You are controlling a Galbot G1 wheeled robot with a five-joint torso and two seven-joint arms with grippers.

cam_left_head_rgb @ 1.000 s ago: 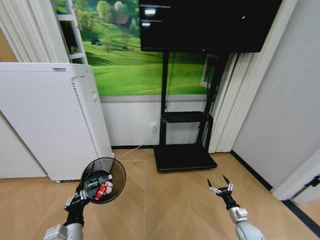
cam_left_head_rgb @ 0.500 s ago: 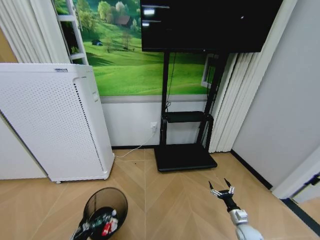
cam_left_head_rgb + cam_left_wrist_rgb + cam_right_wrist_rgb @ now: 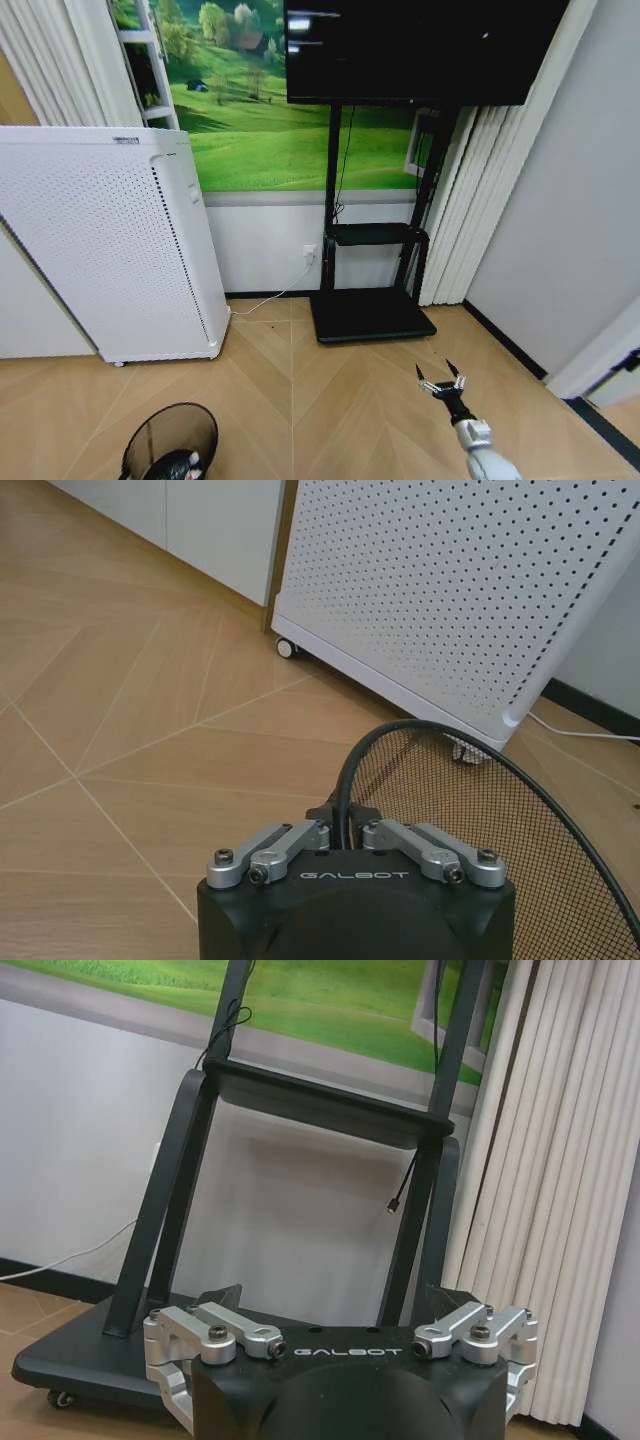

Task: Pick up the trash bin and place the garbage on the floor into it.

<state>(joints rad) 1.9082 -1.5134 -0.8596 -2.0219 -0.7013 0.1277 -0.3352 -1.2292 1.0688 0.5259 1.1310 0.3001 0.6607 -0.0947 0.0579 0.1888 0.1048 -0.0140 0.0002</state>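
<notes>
The trash bin (image 3: 172,440), a round black wire-mesh basket, sits low at the bottom left of the head view, over the wooden floor. Inside it lies garbage (image 3: 186,463), a white-and-red bit cut off by the frame's lower edge. In the left wrist view my left gripper (image 3: 345,825) is shut on the black rim of the trash bin (image 3: 480,810). Its mesh spreads away from the fingers. My right gripper (image 3: 441,384) hangs open over bare floor at the lower right. In the right wrist view the right gripper (image 3: 332,1302) has its fingers wide apart with nothing between them.
A large white perforated appliance (image 3: 110,240) on castors stands just behind the bin, also the white appliance (image 3: 450,590). A black TV stand (image 3: 370,315) with a flat base stands ahead by the wall, near my right gripper. A white cable (image 3: 265,298) runs along the floor.
The bin has dropped from raised at the left to low near the bottom edge, and the left arm has left the head view. The right gripper has hardly moved.
</notes>
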